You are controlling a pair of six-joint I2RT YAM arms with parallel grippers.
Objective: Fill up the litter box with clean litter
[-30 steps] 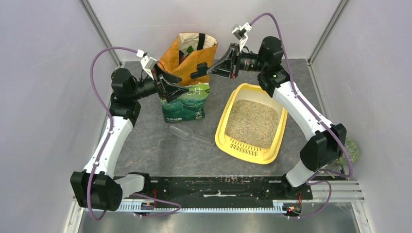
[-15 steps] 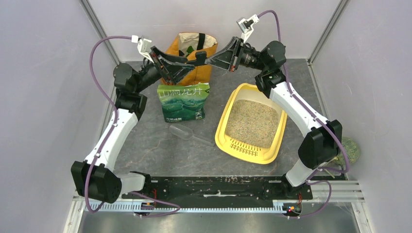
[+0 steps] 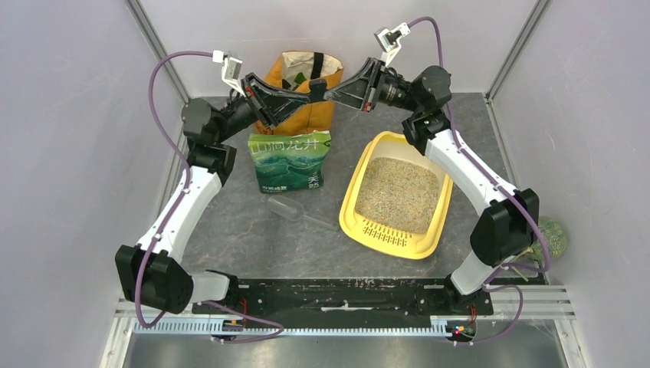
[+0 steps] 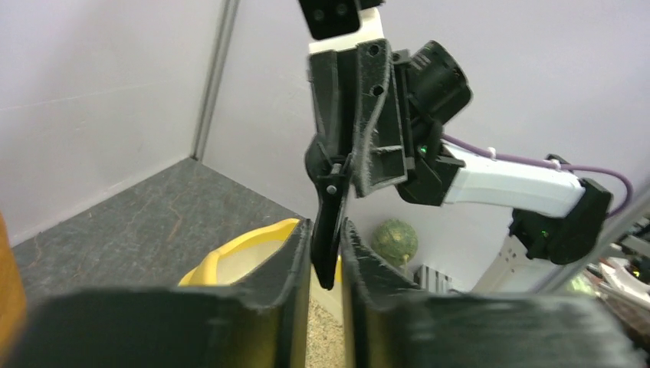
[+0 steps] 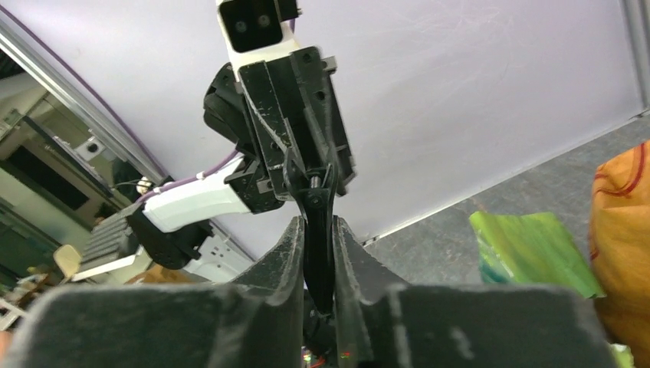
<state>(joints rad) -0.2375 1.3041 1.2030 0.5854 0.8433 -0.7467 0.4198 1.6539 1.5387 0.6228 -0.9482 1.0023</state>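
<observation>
The yellow litter box (image 3: 347,207) lies right of centre, and beige clean litter (image 3: 398,192) covers its floor. A green printed litter bag (image 3: 290,161) stands upright to its left. Both grippers meet high over the orange bag (image 3: 316,116). My left gripper (image 3: 305,92) (image 4: 326,230) is shut on a small black object (image 4: 331,207). My right gripper (image 3: 325,92) (image 5: 316,226) faces it and pinches the same object (image 5: 316,207) from the other side. In the left wrist view, part of the litter box's yellow rim (image 4: 245,244) shows below.
A clear plastic scoop (image 3: 290,208) lies on the grey table between the green bag and the litter box. A green ball (image 3: 553,238) sits at the right edge behind the right arm. The enclosure walls stand close at the back and sides.
The left arm has risen from the green bag to the small black object over the orange bag, and its jaws have closed there. The right gripper lifted slightly and stays at the object.
</observation>
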